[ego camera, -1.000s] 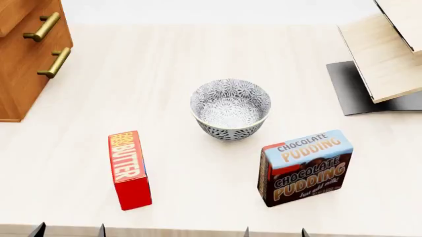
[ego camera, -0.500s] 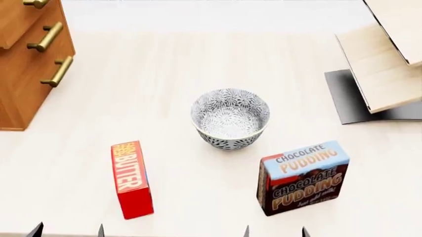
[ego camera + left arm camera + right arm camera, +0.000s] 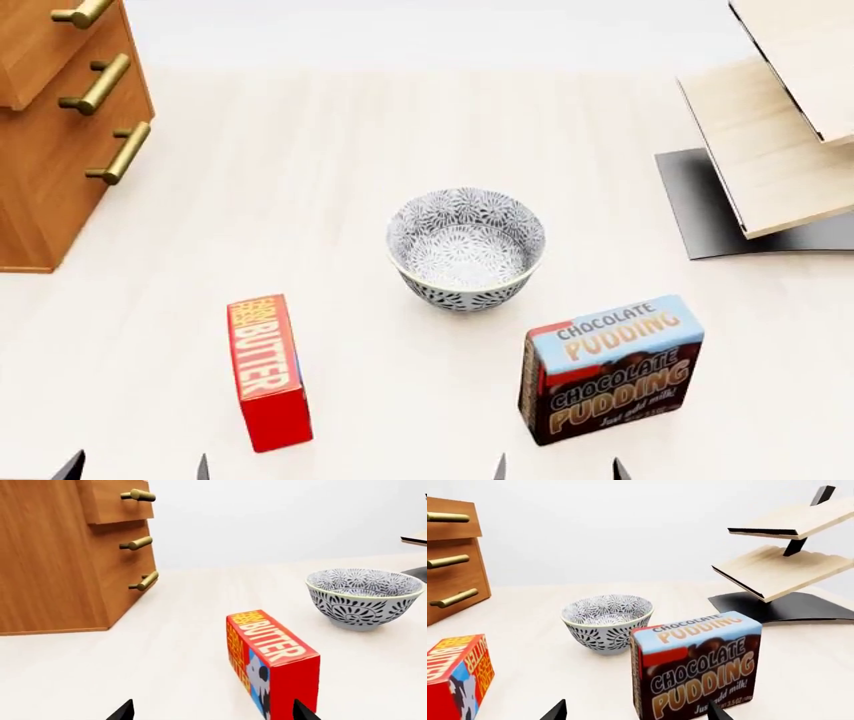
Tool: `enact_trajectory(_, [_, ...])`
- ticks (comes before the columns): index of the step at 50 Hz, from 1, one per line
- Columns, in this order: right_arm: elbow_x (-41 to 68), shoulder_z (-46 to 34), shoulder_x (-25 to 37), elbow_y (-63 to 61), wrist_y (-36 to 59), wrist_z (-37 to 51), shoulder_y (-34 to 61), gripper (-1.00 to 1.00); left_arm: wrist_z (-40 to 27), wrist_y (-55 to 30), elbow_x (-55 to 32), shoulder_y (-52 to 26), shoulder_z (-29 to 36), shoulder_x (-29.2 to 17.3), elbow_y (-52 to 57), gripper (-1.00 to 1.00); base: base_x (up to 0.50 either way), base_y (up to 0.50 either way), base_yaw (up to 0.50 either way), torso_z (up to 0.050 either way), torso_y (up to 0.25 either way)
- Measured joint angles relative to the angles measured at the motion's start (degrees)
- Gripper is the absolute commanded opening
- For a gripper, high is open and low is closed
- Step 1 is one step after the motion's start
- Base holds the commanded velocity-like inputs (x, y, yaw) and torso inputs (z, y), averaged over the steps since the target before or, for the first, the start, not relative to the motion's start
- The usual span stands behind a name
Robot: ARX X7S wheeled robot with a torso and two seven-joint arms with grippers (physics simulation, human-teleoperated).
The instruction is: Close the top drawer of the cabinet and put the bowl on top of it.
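Note:
The cabinet (image 3: 54, 190) stands at the table's far left, and its top drawer (image 3: 47, 50) sticks out past the drawer below, partly pulled open. In the left wrist view the top drawer (image 3: 113, 502) overhangs the cabinet (image 3: 53, 560). The bowl (image 3: 466, 248) sits upright mid-table, free of both grippers; it also shows as the bowl (image 3: 363, 597) and the bowl (image 3: 607, 622). My left gripper (image 3: 138, 467) and right gripper (image 3: 558, 468) are open at the near edge, only their tips showing. The left gripper (image 3: 211, 712) is empty, the right gripper (image 3: 637, 712) too.
A red butter box (image 3: 267, 372) lies front left of the bowl, close to my left gripper. A chocolate pudding box (image 3: 611, 368) stands front right, just ahead of my right gripper. A pale wood rack on a dark base (image 3: 774, 130) occupies the far right.
The head view has shifted: the bowl and both boxes sit lower in the picture and more of the cabinet's drawers show. Both grippers' tips stay in place, open.

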Motion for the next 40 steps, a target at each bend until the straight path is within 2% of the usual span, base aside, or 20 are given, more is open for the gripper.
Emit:
enact_trajectory(4, [0.42, -0.21, 0.18, -0.38, 0.26, 0.34, -0.06, 1.00, -0.44, 0.05, -0.03, 0.16, 0.29, -0.25, 0.29, 1.00, 0.00, 0.00, 0.00, 0.050, 0.108])
enact_trajectory(13, [1.53, -0.69, 0.59, -1.37, 1.42, 0.98, -0.12, 1.00, -0.17, -0.72, -2.52, 0.84, 0.37, -0.77, 2.01, 1.00, 0.00, 0.00, 0.00, 0.000, 0.000])
enact_trajectory(16, [2.89, -0.41, 0.94, -4.05, 5.06, 1.97, 0.17, 1.00, -0.93, -7.03, -6.31, 0.57, -0.77, -1.18, 7.77, 1.00, 0.00, 0.00, 0.00, 0.000, 0.000])
enact_trajectory(19, [5.77, 0.61, 1.91, -11.06, 12.73, 3.77, 0.94, 1.00, -2.39, -17.71, -10.93, -0.92, -2.34, -2.19, 16.46, 1.00, 0.00, 0.00, 0.00, 0.000, 0.000])
enact_trajectory(24, [16.82, 6.09, 3.64, -27.71, 33.04, 10.44, 6.78, 1.00, -8.04, -41.15, -23.31, -7.63, -9.45, -2.84, 33.07, 1.00, 0.00, 0.00, 0.00, 0.000, 0.000])
enact_trajectory(28, [33.20, 13.32, 4.71, -37.62, 50.91, 21.88, 13.50, 1.00, -21.24, -55.75, -40.19, -14.42, -15.67, -5.74, 40.51, 1.00, 0.00, 0.00, 0.00, 0.000, 0.000])
enact_trajectory(31, [46.60, 16.98, 6.00, -42.50, 59.97, 30.41, 17.52, 1.00, -32.16, -62.06, -55.62, -19.15, -17.98, -8.81, 43.54, 1.00, 0.00, 0.00, 0.00, 0.000, 0.000])
enact_trajectory(34, [56.42, 19.80, 7.04, -46.28, 66.54, 36.52, 20.35, 1.00, -40.05, -66.67, -67.48, -22.67, -19.86, -11.27, 45.94, 1.00, 0.00, 0.00, 0.00, 0.000, 0.000])
enact_trajectory(40, [66.59, 23.52, 7.98, -51.70, 75.02, 41.86, 22.91, 1.00, -46.07, -73.92, -78.51, -25.52, -23.54, -13.55, 49.80, 1.00, 0.00, 0.00, 0.00, 0.000, 0.000])
